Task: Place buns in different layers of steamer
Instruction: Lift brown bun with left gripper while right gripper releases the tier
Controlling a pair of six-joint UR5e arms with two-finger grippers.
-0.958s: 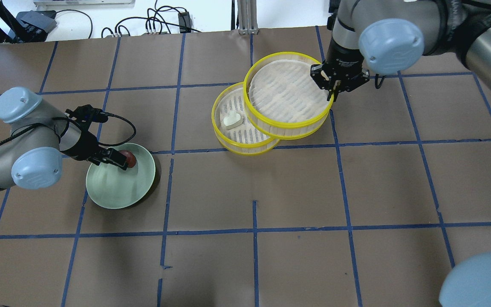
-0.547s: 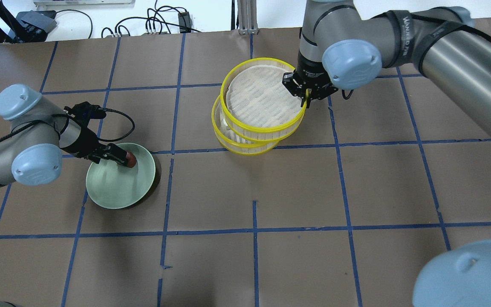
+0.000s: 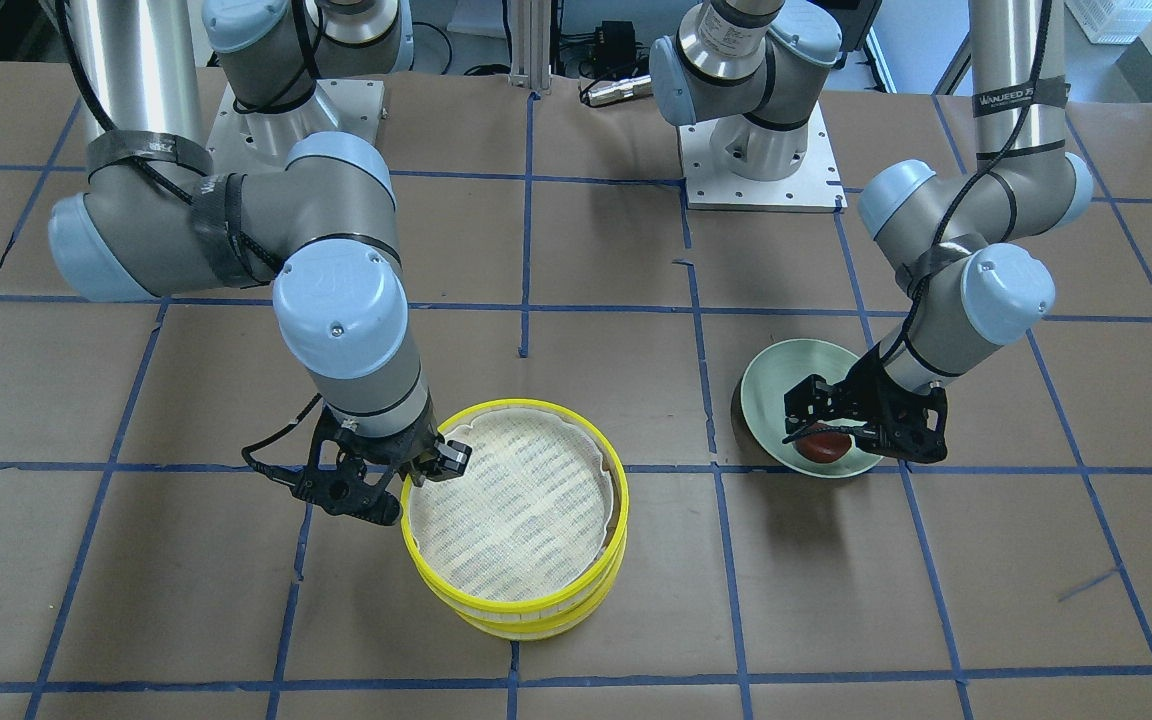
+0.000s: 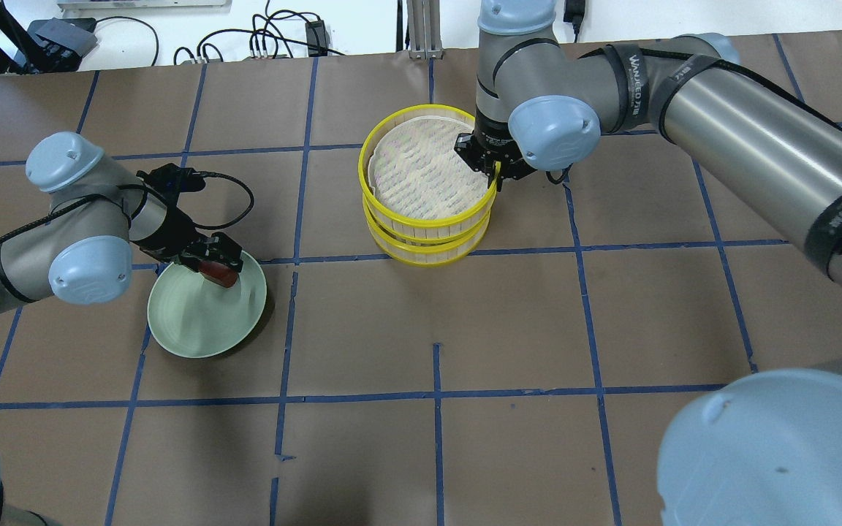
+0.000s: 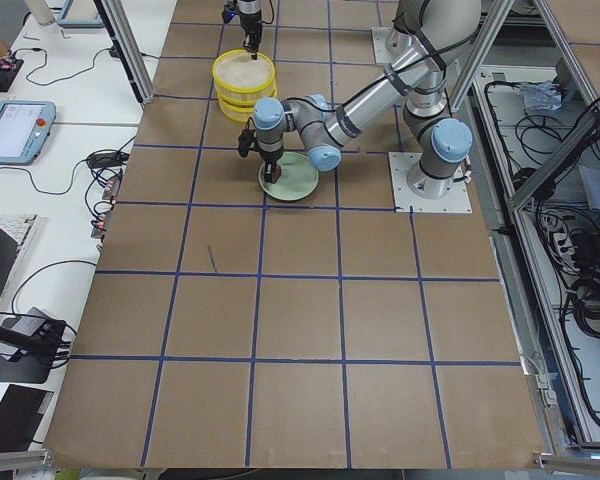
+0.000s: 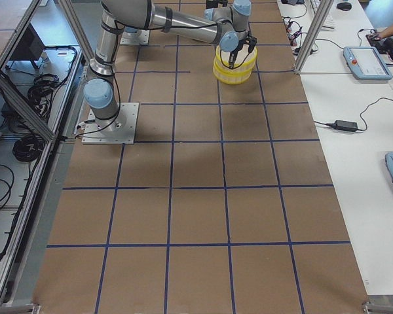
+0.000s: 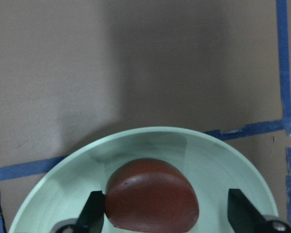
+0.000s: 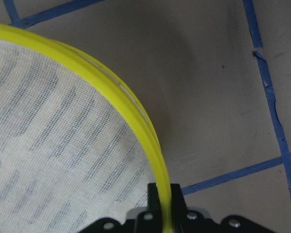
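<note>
The upper tray (image 4: 421,172) has slid squarely onto the lower tray (image 4: 428,252), covering the white bun.
Two trays, upper centre overhead; the right gripper (image 4: 495,181) pinches the top rim. One brown bun (image 7: 153,194) lies on the plate (image 4: 194,329), left of centre; the wrist view shows the left gripper (image 4: 215,264) straddling it wide.

steamer layers (image 4: 428,223) stacked; reddish-brown bun (image 7: 153,201) on green plate (image 7: 223,160).

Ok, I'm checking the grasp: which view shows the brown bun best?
Left wrist view: the brown bun shows large, on the green plate, inside the left pincer. Front-facing and overhead show it small, partly covered by that pincer; side views, too tiny.
</note>
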